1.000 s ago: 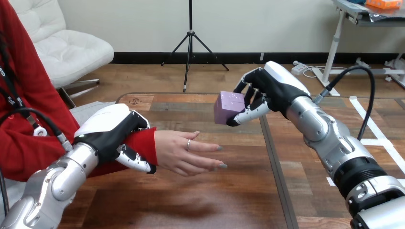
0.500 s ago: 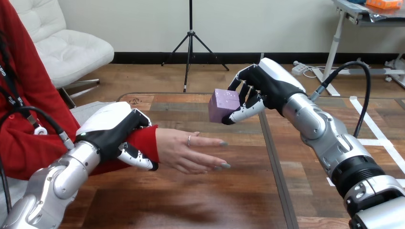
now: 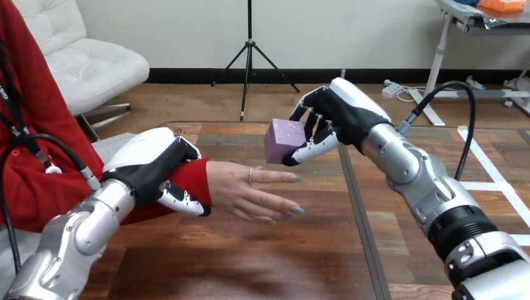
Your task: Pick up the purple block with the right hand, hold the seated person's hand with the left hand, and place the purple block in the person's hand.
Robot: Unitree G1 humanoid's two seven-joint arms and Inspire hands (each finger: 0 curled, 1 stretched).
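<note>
Handover: purple block (image 3: 284, 141) close to the person's hand (image 3: 256, 190).
The right hand (image 3: 337, 119) pinches it between thumb and fingers; the left hand (image 3: 153, 167) curls round the sleeved wrist (image 3: 192, 177).

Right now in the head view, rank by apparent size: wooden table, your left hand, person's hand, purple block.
Largest: brown wooden table.
Middle: black-and-white left hand and the person's open hand look about alike, so unranked.
Smallest: purple cube block.

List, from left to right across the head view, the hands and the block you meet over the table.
left hand, curled round the person's wrist → person's hand → purple block → right hand, holding the block
</note>
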